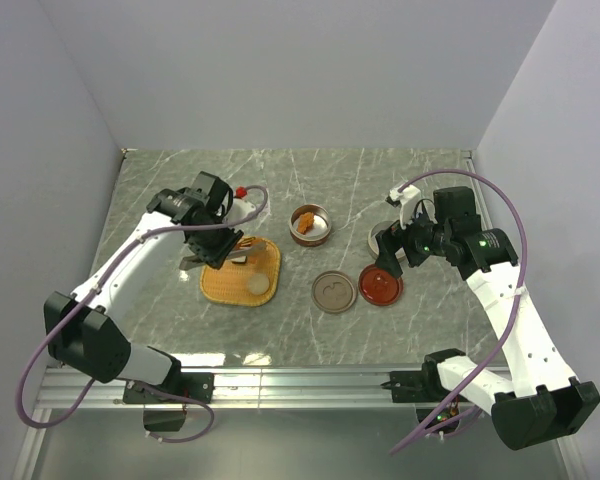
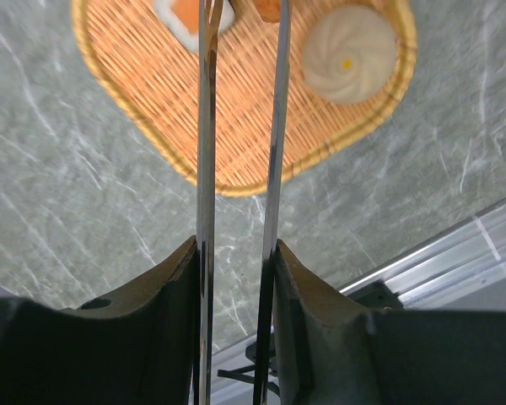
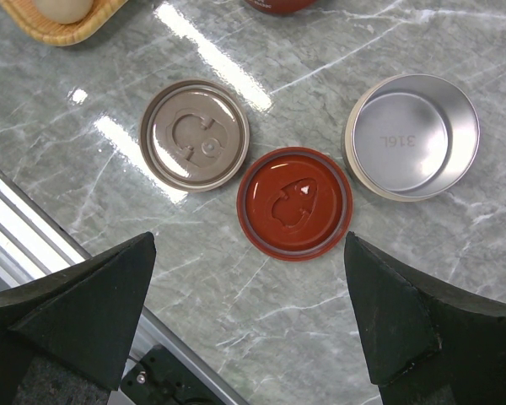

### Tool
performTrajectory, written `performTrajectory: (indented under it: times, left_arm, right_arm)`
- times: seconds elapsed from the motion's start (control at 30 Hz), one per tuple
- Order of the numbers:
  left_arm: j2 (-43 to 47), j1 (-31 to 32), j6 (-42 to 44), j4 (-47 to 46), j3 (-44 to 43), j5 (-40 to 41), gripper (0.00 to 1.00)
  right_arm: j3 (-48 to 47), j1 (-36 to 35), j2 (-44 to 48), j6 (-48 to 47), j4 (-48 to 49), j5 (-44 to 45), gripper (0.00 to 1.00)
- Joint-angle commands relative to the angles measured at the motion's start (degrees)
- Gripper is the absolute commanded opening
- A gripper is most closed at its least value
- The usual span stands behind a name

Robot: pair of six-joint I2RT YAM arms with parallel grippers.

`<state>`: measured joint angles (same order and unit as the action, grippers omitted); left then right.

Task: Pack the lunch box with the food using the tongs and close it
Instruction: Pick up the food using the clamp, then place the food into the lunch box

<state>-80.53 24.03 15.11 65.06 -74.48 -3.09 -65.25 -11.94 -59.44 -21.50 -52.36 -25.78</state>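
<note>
My left gripper (image 2: 236,249) is shut on the silver tongs (image 2: 206,152), one thin arm against each finger. It hovers over the woven tray (image 2: 152,101), with the tong arms running up past the white square piece (image 2: 185,13) and a fried nugget (image 2: 268,7); their tips are cut off at the frame's top. A pale ball (image 2: 350,52) lies on the tray's right. The round lunch box (image 1: 310,224) stands right of the tray (image 1: 225,288) with an orange-brown piece inside. My right gripper (image 3: 249,253) is open above the table near two lids, holding nothing.
A brown lid (image 3: 194,135) and a red lid (image 3: 295,202) lie flat on the marble table. An empty steel bowl (image 3: 413,135) stands behind the red lid. A metal rail (image 1: 300,385) runs along the near edge, and white walls close in the back and sides.
</note>
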Motion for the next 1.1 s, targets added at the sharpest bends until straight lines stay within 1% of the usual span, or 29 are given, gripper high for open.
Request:
performTrajectory:
  times: [0.0, 0.13, 0.23, 0.27, 0.37, 0.5, 0.57, 0.73, 0.83, 1.07]
  left_arm:
    - [1.1, 0.2, -1.1, -0.3, -5.1, 0.3, 0.21]
    - [-0.5, 0.2, -0.8, -1.1, -10.2, -2.3, 0.2]
    - [-3.6, 0.7, -1.1, -1.6, -15.8, -4.9, 0.2]
    - [-5.8, 0.9, -1.1, -1.7, -18.4, -5.9, 0.2]
    - [-10.6, 2.5, -1.4, -1.6, -23.1, -7.7, 0.2]
    - [-15.3, 5.9, -2.0, -3.8, -27.2, -7.7, 0.2]
    - [-17.7, 6.6, -2.2, -4.6, -29.0, -7.8, 0.2]
    - [-21.1, 8.3, -1.0, -6.5, -29.8, -6.6, 0.21]
    - [-23.4, 8.9, -0.2, -6.2, -30.5, -6.6, 0.21]
    - [-25.6, 9.4, 1.8, -6.5, -31.3, -4.9, 0.21]
  right_arm:
    - [-0.8, 0.4, 0.2, 0.1, 0.2, 0.1, 1.0]
    - [-1.1, 0.4, 0.2, 0.1, 0.3, 0.1, 1.0]
    - [-1.2, 0.5, -0.1, 0.2, 0.5, 0.0, 1.0]
    - [-1.3, 0.5, -0.3, 0.3, 0.4, -0.3, 1.0]
    - [-1.3, 0.4, -0.5, 0.9, 0.4, -0.8, 1.0]
    - [-1.4, 0.5, -0.4, 0.9, 0.2, -0.5, 1.0]
    - [-1.5, 0.6, -0.4, 0.9, 0.0, -0.4, 1.0]
    - [-1.5, 0.6, -0.4, 1.4, -0.1, -1.0, 1.0]
    - [-1.3, 0.5, -0.5, 1.1, -0.1, -0.9, 1.0]
    - [-1.4, 0.5, -1.0, 1.0, -0.5, -1.2, 1.0]
